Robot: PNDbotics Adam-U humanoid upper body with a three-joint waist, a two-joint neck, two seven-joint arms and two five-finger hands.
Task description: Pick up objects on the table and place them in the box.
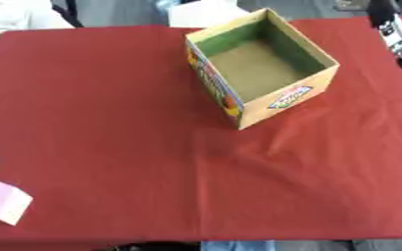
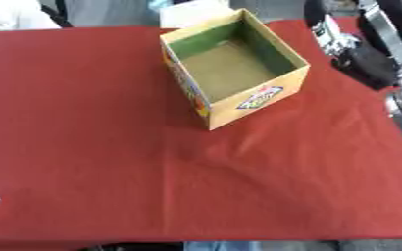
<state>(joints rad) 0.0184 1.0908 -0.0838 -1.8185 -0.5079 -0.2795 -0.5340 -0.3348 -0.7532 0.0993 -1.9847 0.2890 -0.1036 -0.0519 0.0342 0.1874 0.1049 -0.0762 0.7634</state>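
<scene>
The box (image 1: 264, 68) stands open-topped at about 1 o'clock on the red tablecloth (image 1: 118, 122), turned askew so one corner points toward the near edge. Its floor shows bare; nothing can be seen inside.

The only loose object visible is a pale pink and white block, lying at about 8 o'clock, close to the left and near edges and well apart from the box. What it is made of cannot be determined.

The right hand (image 2: 335, 35) shows at about 2 o'clock, just beside the far right wall of the box and above the cloth. It appears to hold nothing, but its finger position cannot be told. A small dark shape at the left edge, just above the block, may belong to the left arm; no left hand can be identified.

Assessment: the step in hand is judged to be the reach for the block. Recommendations:
- Use the left hand, as the block lies on its side.
- The block has upright sides to grip; lower the open fingers around it, then pinch.
- Carry it high enough to pass the near box wall and let go over the middle of the floor.
</scene>
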